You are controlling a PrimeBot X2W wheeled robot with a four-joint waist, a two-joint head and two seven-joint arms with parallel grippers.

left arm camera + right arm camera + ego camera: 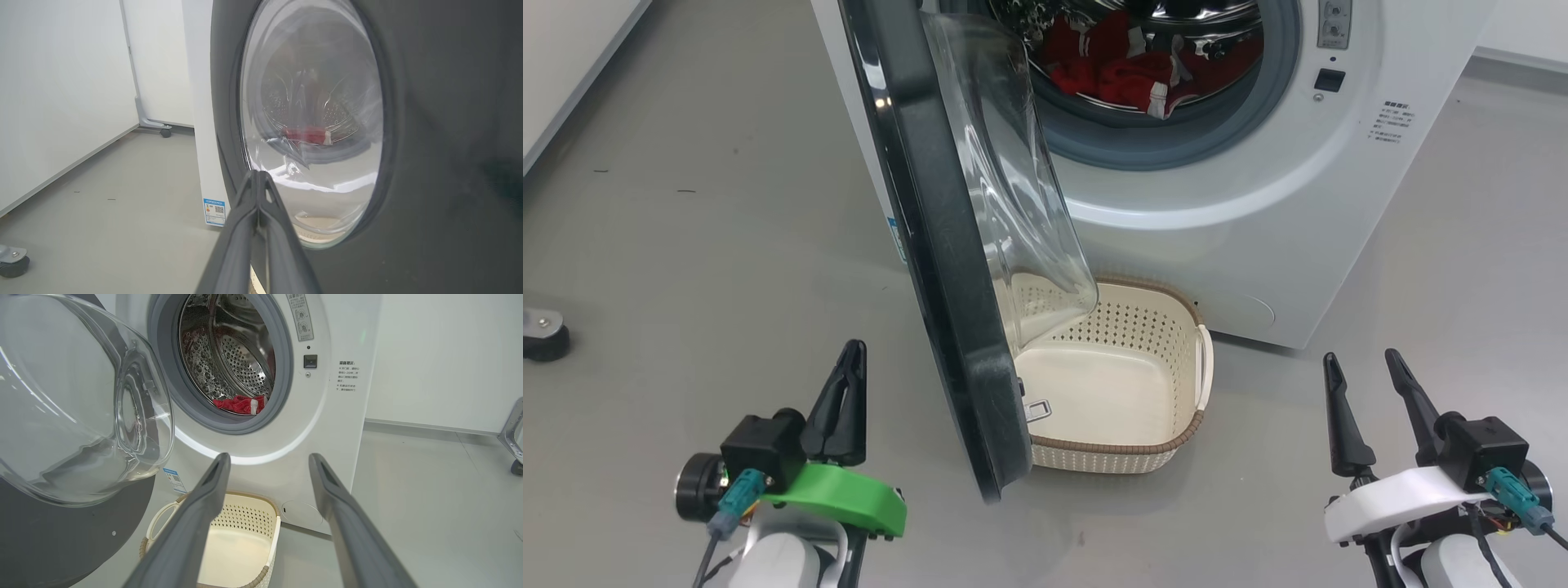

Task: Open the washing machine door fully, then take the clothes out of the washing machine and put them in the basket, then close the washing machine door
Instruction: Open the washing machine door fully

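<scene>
Between closed left gripper (853, 351) and wide-open right gripper (1361, 359), washing machine door (947, 245) edge-on, glass bowl (1013, 180) toward basket (1111, 447).

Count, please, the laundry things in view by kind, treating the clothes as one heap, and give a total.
Washing machine: 1
Washing machine door: 1
Basket: 1
Heap of red clothes: 1
Total: 4
</scene>
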